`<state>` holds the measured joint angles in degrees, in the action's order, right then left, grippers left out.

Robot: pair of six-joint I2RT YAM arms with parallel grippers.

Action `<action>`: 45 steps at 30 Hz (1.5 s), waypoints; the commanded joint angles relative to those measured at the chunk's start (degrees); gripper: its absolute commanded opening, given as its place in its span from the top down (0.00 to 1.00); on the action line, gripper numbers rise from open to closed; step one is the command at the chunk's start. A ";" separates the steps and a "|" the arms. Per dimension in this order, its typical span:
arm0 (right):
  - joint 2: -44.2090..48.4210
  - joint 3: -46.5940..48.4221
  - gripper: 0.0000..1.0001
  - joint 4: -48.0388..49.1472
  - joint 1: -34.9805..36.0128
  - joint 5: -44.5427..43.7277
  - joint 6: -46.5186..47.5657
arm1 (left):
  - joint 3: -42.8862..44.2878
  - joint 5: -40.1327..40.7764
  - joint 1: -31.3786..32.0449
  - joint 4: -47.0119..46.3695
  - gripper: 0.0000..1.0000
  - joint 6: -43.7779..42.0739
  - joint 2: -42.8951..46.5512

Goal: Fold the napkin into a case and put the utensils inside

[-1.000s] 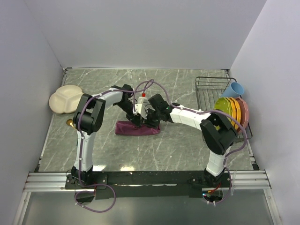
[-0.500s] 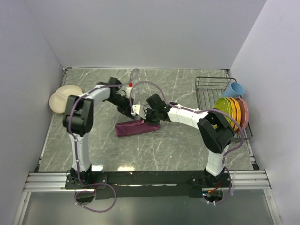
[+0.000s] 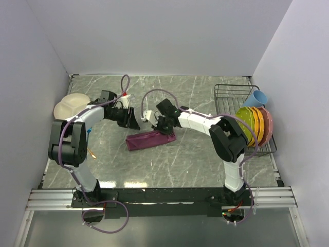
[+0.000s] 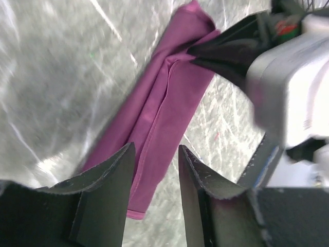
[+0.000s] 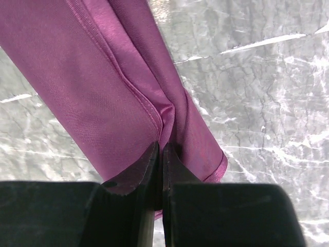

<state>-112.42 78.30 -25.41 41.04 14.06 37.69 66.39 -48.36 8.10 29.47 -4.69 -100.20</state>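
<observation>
Between the clenched jaws of the right gripper [image 5: 160,149] sat a napkin [image 5: 103,77] fold, likely pinned to keep its shape, while the left gripper [image 4: 156,149] hovered nearby, spread and empty.

You have a plain maroon-purple folded cloth strip [image 5: 92,77] at the black right gripper [image 5: 160,147], over a grey white-veined marble tabletop [image 5: 267,77].

Case [image 3: 150,140] on table [image 3: 180,164] centre; plate [image 3: 67,107] far L, dish rack [image 3: 231,85] far R
</observation>
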 commanded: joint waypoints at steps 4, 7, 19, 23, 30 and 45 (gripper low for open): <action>-1.92 9.57 1.00 -7.10 -3.50 8.51 -9.12 | -1.88 -2.35 -0.72 -8.11 0.55 6.18 1.59; -3.68 12.22 1.00 -8.95 -4.74 11.42 -11.58 | -3.10 -2.53 -0.80 -9.52 0.54 5.92 1.94; -13.08 20.39 1.00 -15.46 -6.06 11.08 -19.49 | -6.09 -4.64 -1.51 -14.79 0.57 11.36 5.97; -15.89 21.89 1.00 -16.69 -6.85 10.63 -23.62 | -8.82 -6.57 -1.51 -15.41 0.62 15.40 7.56; -18.01 23.21 1.00 -17.84 -9.22 13.27 -31.53 | -11.20 -1.66 -0.98 -12.52 0.54 11.82 8.54; -13.44 16.88 1.00 -9.13 -14.14 22.23 -40.85 | -5.75 3.27 1.92 -8.20 0.48 1.18 3.53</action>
<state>-128.31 96.68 -37.63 27.79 35.68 -0.36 57.98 -46.48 8.78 21.41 -0.62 -96.14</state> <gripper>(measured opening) 0.110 0.513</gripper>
